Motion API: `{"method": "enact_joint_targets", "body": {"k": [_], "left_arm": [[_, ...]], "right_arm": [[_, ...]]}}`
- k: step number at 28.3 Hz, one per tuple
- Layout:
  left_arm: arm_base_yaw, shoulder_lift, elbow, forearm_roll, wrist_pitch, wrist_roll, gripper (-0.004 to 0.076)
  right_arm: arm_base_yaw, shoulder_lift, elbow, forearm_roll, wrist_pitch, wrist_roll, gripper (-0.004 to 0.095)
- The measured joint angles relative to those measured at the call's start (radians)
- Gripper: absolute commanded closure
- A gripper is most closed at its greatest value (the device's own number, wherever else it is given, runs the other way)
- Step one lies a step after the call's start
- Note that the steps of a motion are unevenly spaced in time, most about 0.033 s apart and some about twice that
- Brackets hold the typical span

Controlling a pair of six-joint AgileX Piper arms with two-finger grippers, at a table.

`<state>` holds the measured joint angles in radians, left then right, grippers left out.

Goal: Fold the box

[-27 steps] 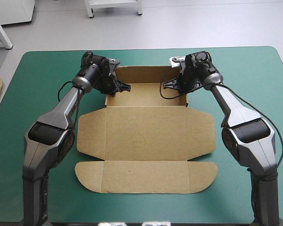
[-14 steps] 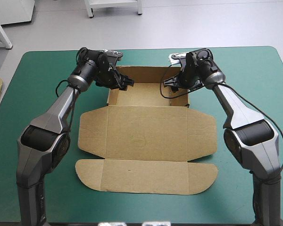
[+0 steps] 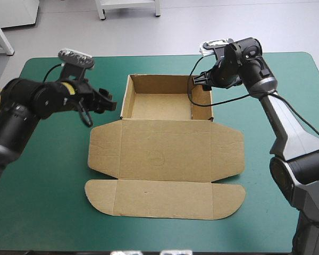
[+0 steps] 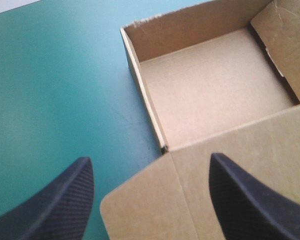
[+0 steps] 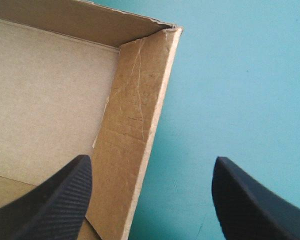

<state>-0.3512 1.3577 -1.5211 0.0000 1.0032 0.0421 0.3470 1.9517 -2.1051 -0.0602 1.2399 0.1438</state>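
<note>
The brown box [image 3: 165, 143] lies mid-table as an open tray [image 3: 128, 101] with four raised walls at the far end. Its lid and flaps lie flat toward the near edge. My left gripper [image 3: 107, 101] hangs open just left of the tray's left wall, touching nothing. In the left wrist view its gripper [image 4: 149, 158] has black fingers [image 4: 65, 200] standing wide apart above the tray's near-left corner [image 4: 162, 147]. My right gripper [image 3: 198, 81] hovers open by the tray's far-right corner. In the right wrist view its gripper [image 5: 152, 159] straddles the right wall [image 5: 135, 110] without gripping it.
Bare teal-green cover [image 3: 48, 175] lies on both sides of the box. The table's far edge [image 3: 165, 56] runs just behind the tray. The near lid flap [image 3: 165, 199] reaches close to the table's front.
Both grippers were shut at the tray's side walls earlier; they have opened and let go. The left arm has swung out to the left, and the right has drawn back and up.
</note>
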Motion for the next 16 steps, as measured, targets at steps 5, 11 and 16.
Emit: {"method": "enact_joint_targets", "body": {"k": [5,11,16], "left_arm": [[0.0,-0.301,0.234,-0.006,-0.003,0.0,0.0252],[0.0,-0.589,0.386,-0.006,0.04,0.0,0.0251],[0.0,-0.753,0.47,0.0,0.077,0.0,0.0259]], "right_arm": [[0.0,0.0,0.0,0.0,-0.02,-0.004,0.0293],[0.0,0.033,-0.001,0.0,-0.021,-0.006,0.0309],[0.0,0.114,-0.001,0.008,-0.017,0.001,0.0409]]}}
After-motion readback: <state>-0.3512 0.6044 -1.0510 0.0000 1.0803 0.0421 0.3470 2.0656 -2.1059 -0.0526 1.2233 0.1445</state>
